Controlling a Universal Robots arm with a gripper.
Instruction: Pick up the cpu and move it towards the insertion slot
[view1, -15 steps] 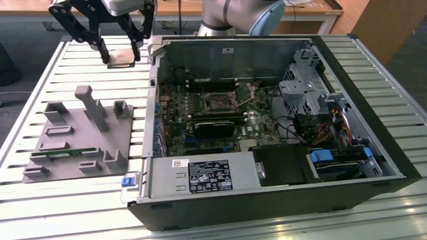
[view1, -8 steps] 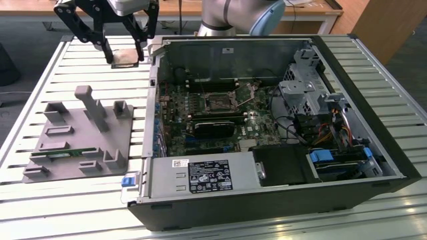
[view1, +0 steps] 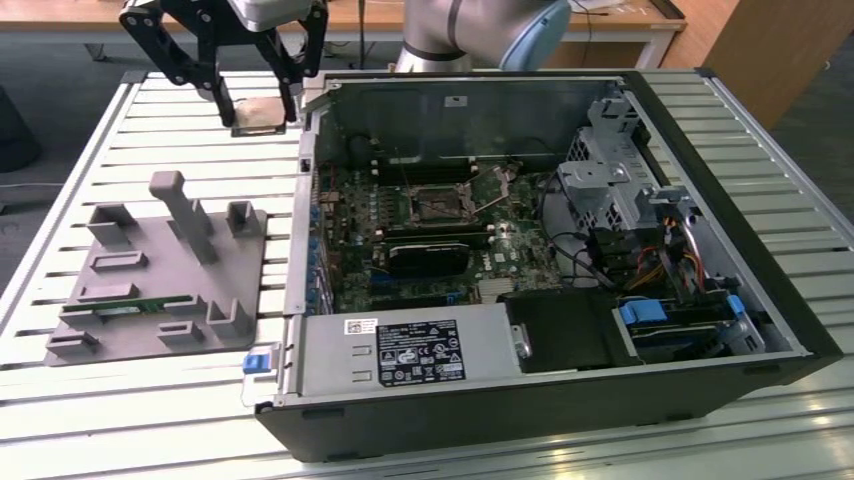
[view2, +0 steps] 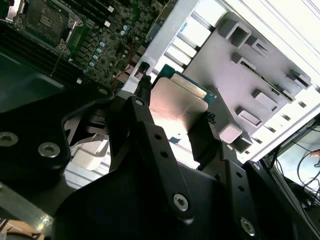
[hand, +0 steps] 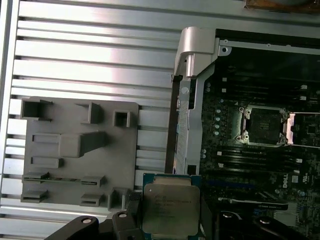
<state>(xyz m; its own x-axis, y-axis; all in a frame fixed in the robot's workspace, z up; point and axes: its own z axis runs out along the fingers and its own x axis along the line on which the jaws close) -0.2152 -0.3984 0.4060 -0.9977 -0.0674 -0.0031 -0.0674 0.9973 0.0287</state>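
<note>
Two fingers of the gripper (hand: 170, 212) pinch the cpu (hand: 169, 208) by opposite edges; it looks light, stiff and fragile underneath.

Bright, even light glares off the slatted table (view1: 160, 130) and the cpu (view2: 177, 107); the case interior (view1: 454, 230) stays dim.
</note>
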